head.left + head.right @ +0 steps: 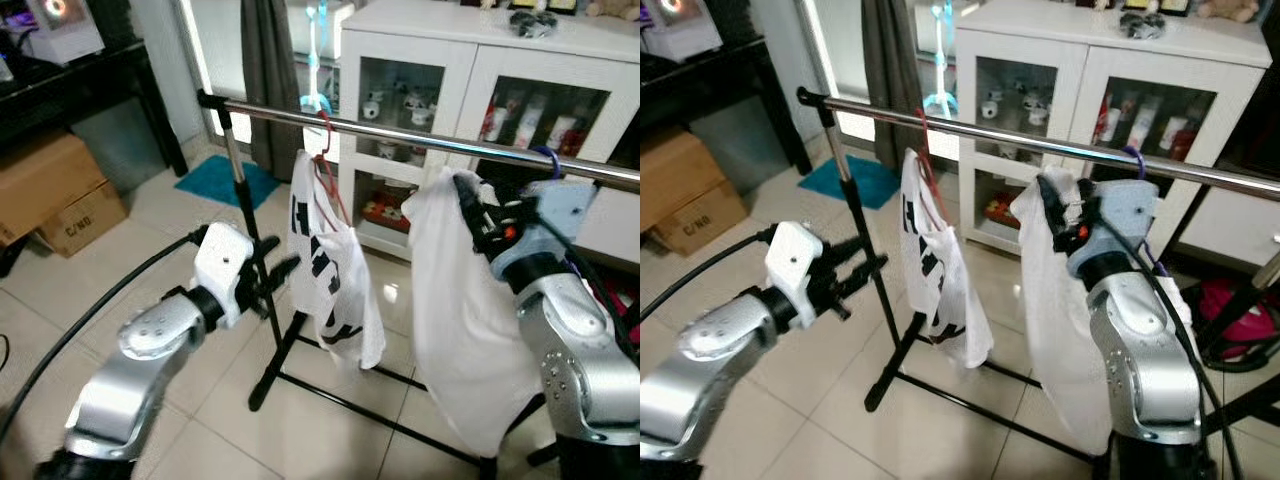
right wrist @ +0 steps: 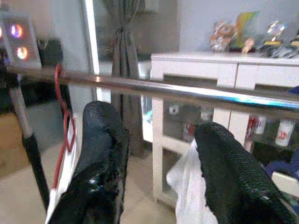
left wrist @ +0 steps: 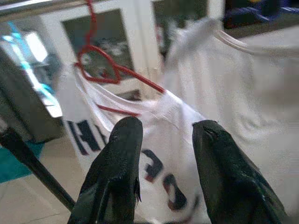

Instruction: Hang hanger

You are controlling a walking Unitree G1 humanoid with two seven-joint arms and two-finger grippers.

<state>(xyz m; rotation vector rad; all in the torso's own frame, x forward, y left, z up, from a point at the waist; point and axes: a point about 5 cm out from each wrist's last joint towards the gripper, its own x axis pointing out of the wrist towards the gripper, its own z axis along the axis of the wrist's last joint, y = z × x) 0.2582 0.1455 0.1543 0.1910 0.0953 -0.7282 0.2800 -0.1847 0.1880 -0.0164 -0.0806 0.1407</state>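
Both hangers hang on the rail [image 1: 420, 135], red hanger [image 1: 327, 160] and purple hanger [image 1: 548, 160], so I judge hanging done; my left pincer [image 1: 275, 275] and right pincer [image 2: 154, 163] gape empty.

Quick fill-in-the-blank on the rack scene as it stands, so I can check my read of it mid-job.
1. The lettered shirt hangs from a ____ hanger hooked on the metal rail.
2. The plain white garment hangs to the robot's ____ of the lettered shirt.
3. The right hand is up by the ____ garment.
4. The left hand has its fingers ____.

Missing words: red; right; plain white; open
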